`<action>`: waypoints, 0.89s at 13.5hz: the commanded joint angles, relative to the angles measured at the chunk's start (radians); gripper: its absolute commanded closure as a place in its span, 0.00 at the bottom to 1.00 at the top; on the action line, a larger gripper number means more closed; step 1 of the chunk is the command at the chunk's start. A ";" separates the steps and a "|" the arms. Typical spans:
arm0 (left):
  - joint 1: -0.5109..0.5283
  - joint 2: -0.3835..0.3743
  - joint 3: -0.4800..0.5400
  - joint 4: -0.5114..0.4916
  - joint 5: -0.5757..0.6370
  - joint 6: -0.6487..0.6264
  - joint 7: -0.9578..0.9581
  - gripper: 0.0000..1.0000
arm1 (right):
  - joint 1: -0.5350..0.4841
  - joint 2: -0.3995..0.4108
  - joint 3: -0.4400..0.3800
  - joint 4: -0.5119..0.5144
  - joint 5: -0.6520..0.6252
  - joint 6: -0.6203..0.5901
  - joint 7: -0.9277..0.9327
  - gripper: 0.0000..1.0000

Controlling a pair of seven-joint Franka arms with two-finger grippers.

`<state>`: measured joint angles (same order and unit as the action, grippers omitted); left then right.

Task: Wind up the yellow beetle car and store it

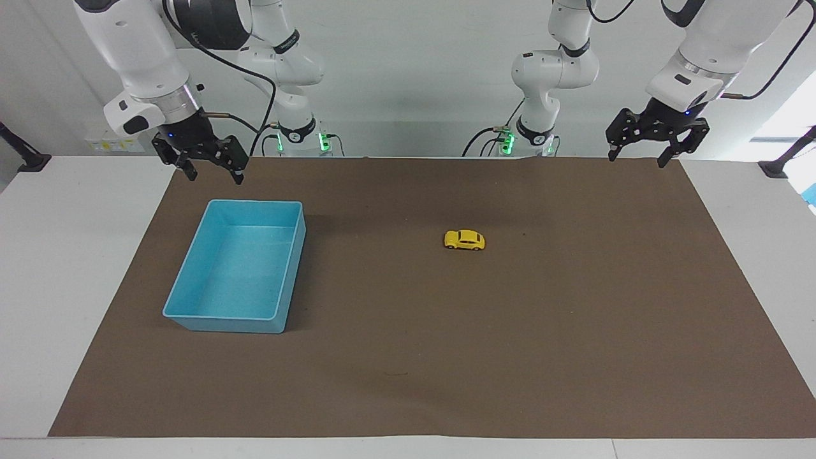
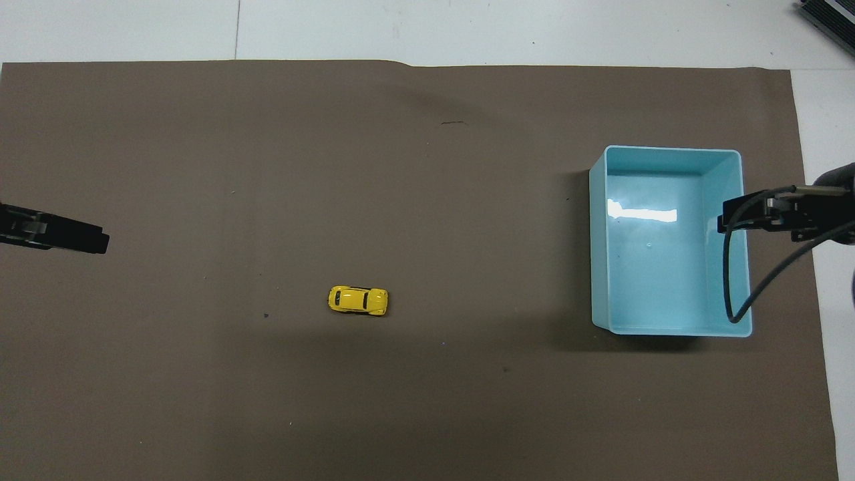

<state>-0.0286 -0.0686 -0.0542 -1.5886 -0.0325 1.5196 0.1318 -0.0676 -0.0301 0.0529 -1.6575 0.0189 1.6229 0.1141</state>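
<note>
Yellow beetle car (image 1: 465, 240) on mat; both arms wait.

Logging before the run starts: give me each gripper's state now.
Left gripper: open, empty, raised at its own end of the brown mat.
Right gripper: open, empty, raised by the light blue plastic bin.

White rounded arm links, black grippers, black cables, green base lights
</note>
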 commanded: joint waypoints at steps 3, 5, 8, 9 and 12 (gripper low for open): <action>0.016 -0.008 -0.006 -0.011 -0.017 0.010 0.022 0.00 | -0.004 -0.014 0.008 -0.012 -0.016 -0.006 -0.027 0.00; 0.015 -0.008 -0.006 -0.011 -0.017 0.010 0.020 0.00 | -0.004 -0.014 0.008 -0.013 -0.016 -0.006 -0.025 0.00; 0.015 -0.008 -0.006 -0.011 -0.017 0.010 0.012 0.00 | -0.004 -0.014 0.012 -0.012 -0.016 -0.006 -0.022 0.00; 0.015 -0.008 -0.006 -0.011 -0.017 0.010 0.012 0.00 | -0.004 -0.014 0.012 -0.013 -0.011 -0.008 -0.014 0.00; 0.015 -0.008 -0.006 -0.011 -0.017 0.011 0.006 0.00 | -0.015 -0.011 0.007 -0.008 0.006 0.005 -0.013 0.00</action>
<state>-0.0286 -0.0685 -0.0542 -1.5897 -0.0327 1.5196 0.1337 -0.0698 -0.0301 0.0545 -1.6573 0.0191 1.6233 0.1140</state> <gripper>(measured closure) 0.000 0.000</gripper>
